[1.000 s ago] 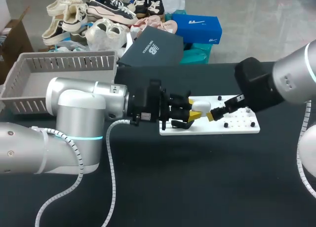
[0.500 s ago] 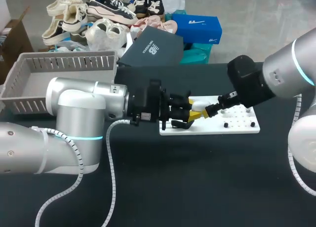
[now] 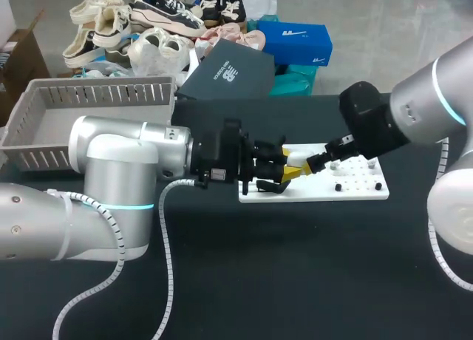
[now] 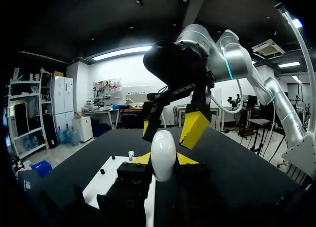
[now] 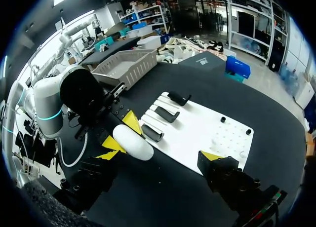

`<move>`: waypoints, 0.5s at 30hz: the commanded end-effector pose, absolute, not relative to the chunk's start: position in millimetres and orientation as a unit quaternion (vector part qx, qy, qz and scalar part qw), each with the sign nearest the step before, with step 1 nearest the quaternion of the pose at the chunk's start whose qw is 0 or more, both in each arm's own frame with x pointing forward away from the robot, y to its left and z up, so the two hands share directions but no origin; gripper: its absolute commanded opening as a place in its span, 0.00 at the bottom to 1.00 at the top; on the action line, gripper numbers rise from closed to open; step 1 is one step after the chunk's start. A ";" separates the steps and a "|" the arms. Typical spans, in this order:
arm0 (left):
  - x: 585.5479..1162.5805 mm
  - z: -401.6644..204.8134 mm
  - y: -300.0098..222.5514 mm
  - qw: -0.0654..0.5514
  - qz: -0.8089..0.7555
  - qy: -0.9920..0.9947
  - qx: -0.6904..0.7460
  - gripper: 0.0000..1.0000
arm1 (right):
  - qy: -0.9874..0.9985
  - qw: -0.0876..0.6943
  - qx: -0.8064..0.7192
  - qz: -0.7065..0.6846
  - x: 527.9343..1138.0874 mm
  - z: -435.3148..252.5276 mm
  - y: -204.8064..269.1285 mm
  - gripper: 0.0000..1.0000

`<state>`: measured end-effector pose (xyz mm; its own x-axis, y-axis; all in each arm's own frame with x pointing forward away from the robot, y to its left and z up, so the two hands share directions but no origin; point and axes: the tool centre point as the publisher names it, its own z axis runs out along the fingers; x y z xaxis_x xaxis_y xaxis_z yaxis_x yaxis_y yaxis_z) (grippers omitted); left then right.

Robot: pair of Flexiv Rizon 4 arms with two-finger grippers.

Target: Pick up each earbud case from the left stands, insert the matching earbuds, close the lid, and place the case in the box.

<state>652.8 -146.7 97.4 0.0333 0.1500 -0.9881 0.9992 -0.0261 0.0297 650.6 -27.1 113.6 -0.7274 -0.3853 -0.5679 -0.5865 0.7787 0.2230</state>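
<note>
Earbud case point(image 4: 163, 155), smooth and white, stands upright in our left tool point(image 3: 290, 171). The two yellow tips of that tool clamp it from both sides, above the left end of the white board point(image 3: 355, 189) on the black bench point(image 3: 295, 273). Our right tool point(image 4: 170, 129) comes in from the opposite side with its fingers spread wide. The case lies between them, much nearer to one finger, and we see no grip from this tool. Three black stands point(image 5: 165, 113) lie in a row on the board just beside the case. The grey basket point(image 3: 44, 126) sits at the far left of the bench, behind our left arm point(image 3: 118, 159) and well apart from the case.
</note>
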 end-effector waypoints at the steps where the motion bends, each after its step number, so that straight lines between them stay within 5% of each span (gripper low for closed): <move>1: 652.9 96.2 -147.6 0.464 -0.458 0.522 0.549 0.00 | 0.910 0.255 -0.265 0.192 652.0 113.2 -24.8 1.00; 15: 652.9 96.2 -147.6 0.464 -0.458 0.522 0.549 0.00 | 0.913 0.255 -0.259 0.187 656.6 111.8 -25.3 1.00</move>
